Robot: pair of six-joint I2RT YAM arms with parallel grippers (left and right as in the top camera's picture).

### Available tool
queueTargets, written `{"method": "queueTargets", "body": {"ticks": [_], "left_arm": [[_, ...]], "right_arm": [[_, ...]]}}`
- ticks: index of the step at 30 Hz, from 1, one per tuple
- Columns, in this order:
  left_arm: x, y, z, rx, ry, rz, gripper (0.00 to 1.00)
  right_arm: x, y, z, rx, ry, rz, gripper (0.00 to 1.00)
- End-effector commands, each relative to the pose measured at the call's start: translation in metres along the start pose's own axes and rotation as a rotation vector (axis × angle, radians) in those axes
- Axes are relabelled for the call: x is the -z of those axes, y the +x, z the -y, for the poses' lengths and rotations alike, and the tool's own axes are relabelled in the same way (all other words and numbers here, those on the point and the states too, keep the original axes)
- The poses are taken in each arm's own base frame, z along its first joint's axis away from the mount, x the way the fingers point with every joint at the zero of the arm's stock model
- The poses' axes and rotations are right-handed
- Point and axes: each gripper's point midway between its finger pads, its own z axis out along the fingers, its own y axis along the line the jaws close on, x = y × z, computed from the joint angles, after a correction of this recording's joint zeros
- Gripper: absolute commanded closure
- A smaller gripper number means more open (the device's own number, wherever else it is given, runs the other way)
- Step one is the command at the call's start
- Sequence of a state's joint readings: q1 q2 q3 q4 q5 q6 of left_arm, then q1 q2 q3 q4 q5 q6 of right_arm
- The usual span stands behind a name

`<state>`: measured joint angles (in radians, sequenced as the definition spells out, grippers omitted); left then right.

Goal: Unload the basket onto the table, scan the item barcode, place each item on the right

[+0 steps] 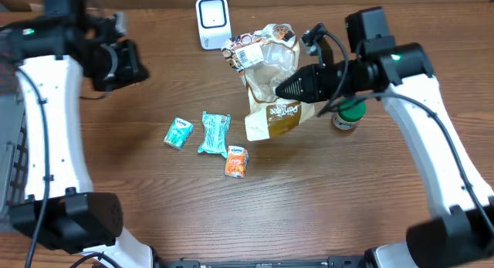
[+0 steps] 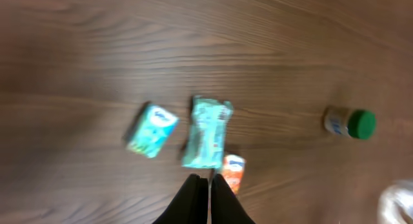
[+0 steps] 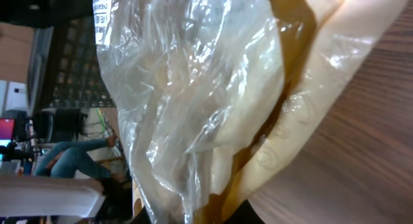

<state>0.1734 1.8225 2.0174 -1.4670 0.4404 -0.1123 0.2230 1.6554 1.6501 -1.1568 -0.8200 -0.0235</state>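
Clear, crinkled and tan at the bottom: holding the bread bag up at centre right with the right gripper, jaws squeezing narrow on the film. Displaying white script lettering on the bag's brown lower panel, too small for sure reading. Carrying a white printed sticker at the bag's far left corner, just beside the white scanner standing at the far edge of the wooden table. Filling the right wrist view with glare and folds, hiding any contents. Hovering at far left with the left gripper, fingers pressing together on nothing. Lying in a loose cluster at near left: a teal tissue pack, a teal wrapper and an orange pack, all three with print too blurred for reading. Standing just right of the bag: a green-lidded jar, partly behind the right arm, label unreadable.
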Motion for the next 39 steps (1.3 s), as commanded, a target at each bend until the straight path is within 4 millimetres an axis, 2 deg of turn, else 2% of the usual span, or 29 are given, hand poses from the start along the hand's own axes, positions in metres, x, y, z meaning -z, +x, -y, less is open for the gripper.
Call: {"method": "queueTargets", "body": {"ticks": [1,3,8,14,15,16,27,30,34,39], "left_arm": [[0.015,-0.003,-0.029,-0.031,-0.029,0.02,0.86],[0.019,-0.001,-0.038,-0.038,-0.037,0.019,0.84],[0.027,0.0,-0.064,-0.055,-0.111,0.017,0.69],[0.032,0.001,-0.09,-0.049,-0.257,0.008,0.39],[0.032,0.001,-0.092,-0.049,-0.27,0.008,0.27],[0.033,0.001,-0.093,-0.049,-0.277,0.007,0.0],[0.033,-0.002,-0.094,-0.053,-0.281,0.018,0.0],[0.033,-0.002,-0.094,-0.053,-0.281,0.018,0.0],[0.033,-0.002,-0.094,-0.053,-0.282,0.018,0.0],[0.033,-0.002,-0.094,-0.053,-0.281,0.018,0.0]], "right_arm": [[0.024,0.001,-0.03,0.031,-0.023,0.047,0.96],[0.025,0.006,-0.035,0.025,-0.028,0.034,0.96],[0.014,0.019,-0.05,0.029,-0.065,-0.022,0.96],[0.0,0.028,-0.069,0.08,-0.096,-0.064,0.96],[-0.002,0.028,-0.071,0.084,-0.099,-0.065,0.96],[-0.002,0.027,-0.072,0.082,-0.101,-0.063,0.96],[-0.002,0.019,-0.073,0.041,-0.103,-0.037,0.96],[-0.002,0.012,-0.066,-0.01,-0.046,-0.01,0.96],[0.009,-0.009,-0.065,0.006,0.039,0.052,0.96],[0.024,-0.058,-0.064,0.072,0.256,0.149,0.96]]}}
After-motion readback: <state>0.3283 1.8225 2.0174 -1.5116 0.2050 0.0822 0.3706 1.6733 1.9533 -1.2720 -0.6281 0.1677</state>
